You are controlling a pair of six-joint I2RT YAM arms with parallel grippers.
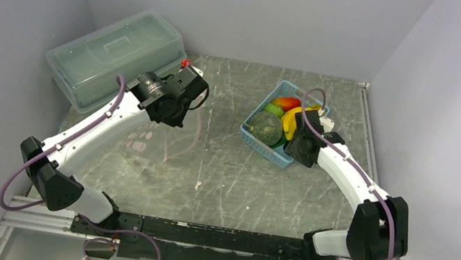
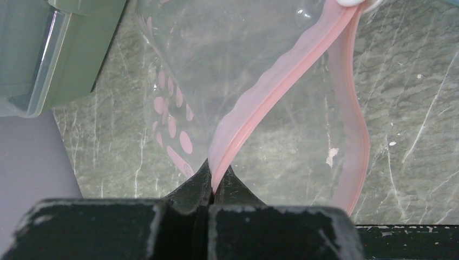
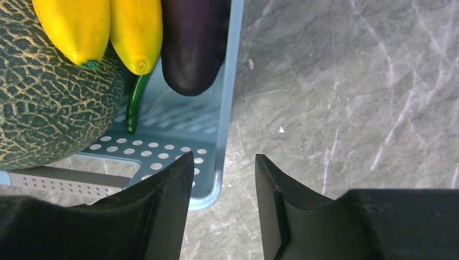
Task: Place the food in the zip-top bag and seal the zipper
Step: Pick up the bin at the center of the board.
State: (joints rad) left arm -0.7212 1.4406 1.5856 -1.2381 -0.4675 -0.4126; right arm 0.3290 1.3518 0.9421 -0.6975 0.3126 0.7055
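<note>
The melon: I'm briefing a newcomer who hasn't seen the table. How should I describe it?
Find the light-blue basket right of the table's centre. In its near-left corner sits the melon: round, dull green, with tan netting, bulkier than the smooth yellow bananas beside it.

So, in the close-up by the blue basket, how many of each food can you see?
Yellow bananas: 2
Netted green melon: 1
Dark purple eggplant: 1
Slim green piece: 1
Total: 5

Clear glossy plastic bag [image 2: 227, 65] — rough netted melon [image 3: 48, 92]
</note>
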